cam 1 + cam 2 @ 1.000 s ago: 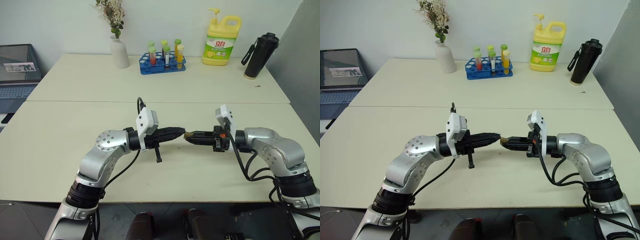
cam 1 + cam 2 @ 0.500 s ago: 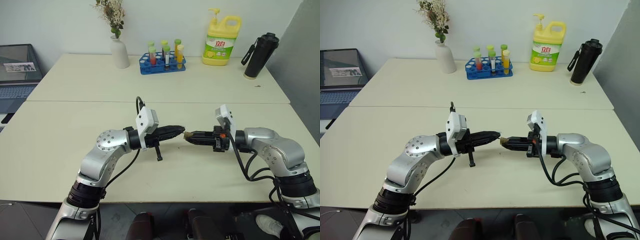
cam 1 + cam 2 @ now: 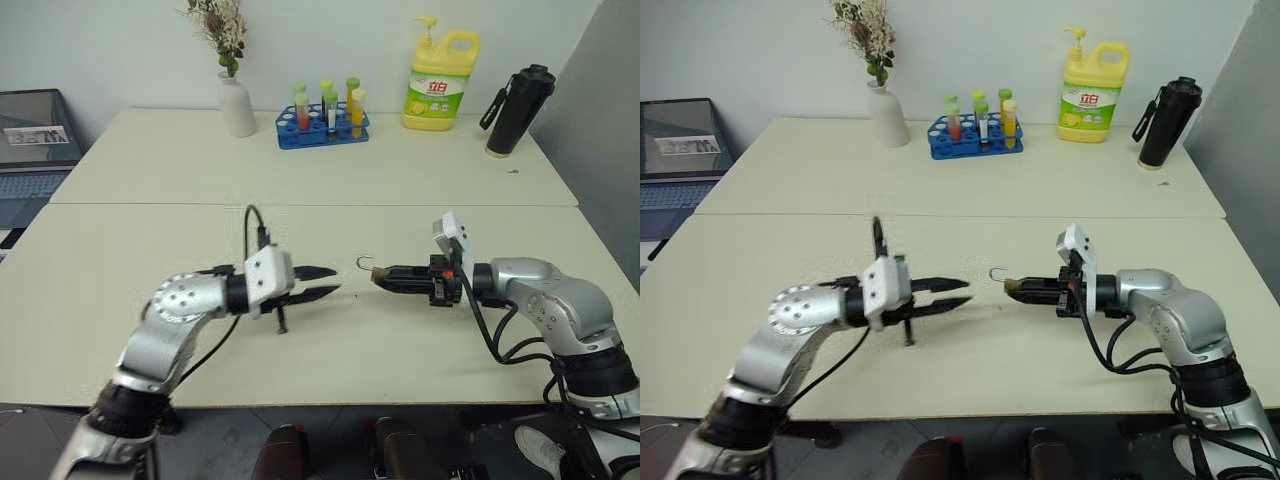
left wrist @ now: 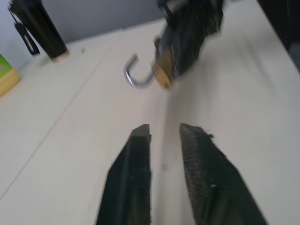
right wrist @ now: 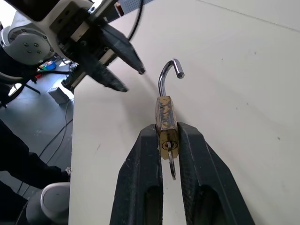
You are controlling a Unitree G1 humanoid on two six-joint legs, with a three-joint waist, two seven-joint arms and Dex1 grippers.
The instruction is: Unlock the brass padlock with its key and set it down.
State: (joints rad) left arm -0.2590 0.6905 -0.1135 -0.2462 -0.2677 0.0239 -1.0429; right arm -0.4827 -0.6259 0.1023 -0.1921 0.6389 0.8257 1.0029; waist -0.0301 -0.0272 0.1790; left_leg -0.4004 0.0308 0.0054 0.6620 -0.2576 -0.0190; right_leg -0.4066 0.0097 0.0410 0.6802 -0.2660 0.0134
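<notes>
The brass padlock [image 5: 165, 117] is pinched by its body between the fingers of my right gripper [image 5: 165, 134], held a little above the cream table [image 3: 200, 220]. Its silver shackle [image 5: 168, 75] stands swung open, hooking free at one end. The key [image 5: 172, 168] sticks out of the keyhole, down between the right fingers. In the head views the padlock [image 3: 372, 270] points toward my left gripper [image 3: 328, 281], which is open and empty, a short gap away from the shackle. The left wrist view shows the same padlock [image 4: 161, 72] beyond the parted left fingers [image 4: 136, 173].
Along the far edge of the table stand a white vase with dried flowers [image 3: 236, 100], a blue rack of test tubes [image 3: 325, 120], a yellow detergent bottle [image 3: 436, 80] and a black flask [image 3: 510, 110]. A laptop [image 3: 35, 140] sits off to the left.
My left gripper was shut tip to tip against the right gripper; it has opened and drawn back to the left. The shackle now shows sprung open. The right gripper kept still.
</notes>
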